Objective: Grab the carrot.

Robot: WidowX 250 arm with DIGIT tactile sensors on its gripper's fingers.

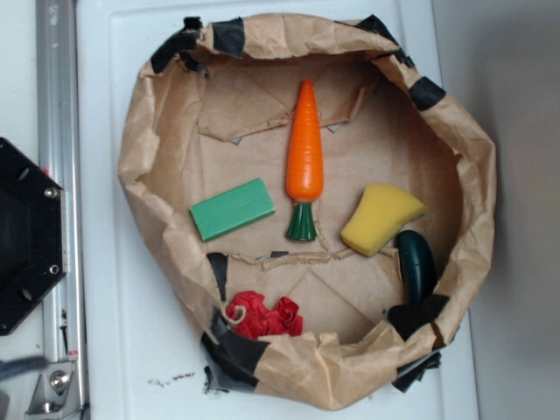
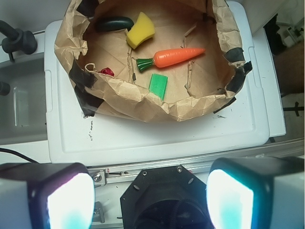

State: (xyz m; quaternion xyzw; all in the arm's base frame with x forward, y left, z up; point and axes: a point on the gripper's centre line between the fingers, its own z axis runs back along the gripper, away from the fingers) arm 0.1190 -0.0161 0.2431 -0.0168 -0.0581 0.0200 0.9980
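The carrot [image 1: 304,149] is glossy orange with a dark green stem. It lies in the middle of a brown paper basin [image 1: 157,131], tip toward the far rim. The wrist view shows the carrot [image 2: 177,57] lying sideways, stem to the left. My gripper [image 2: 150,198] is open, its two glowing pads [image 2: 69,202] wide apart at the bottom of the wrist view. It hovers high over the black robot base [image 2: 164,198], well short of the basin. Nothing is between the fingers. The gripper is out of sight in the exterior view.
Inside the basin lie a green block [image 1: 232,209], a yellow sponge wedge [image 1: 381,218], a dark green object [image 1: 416,262] and red cloth flowers [image 1: 262,316]. The basin's crumpled taped walls stand raised on a white platform [image 1: 114,350]. A metal rail [image 1: 57,105] and black base [image 1: 26,236] sit left.
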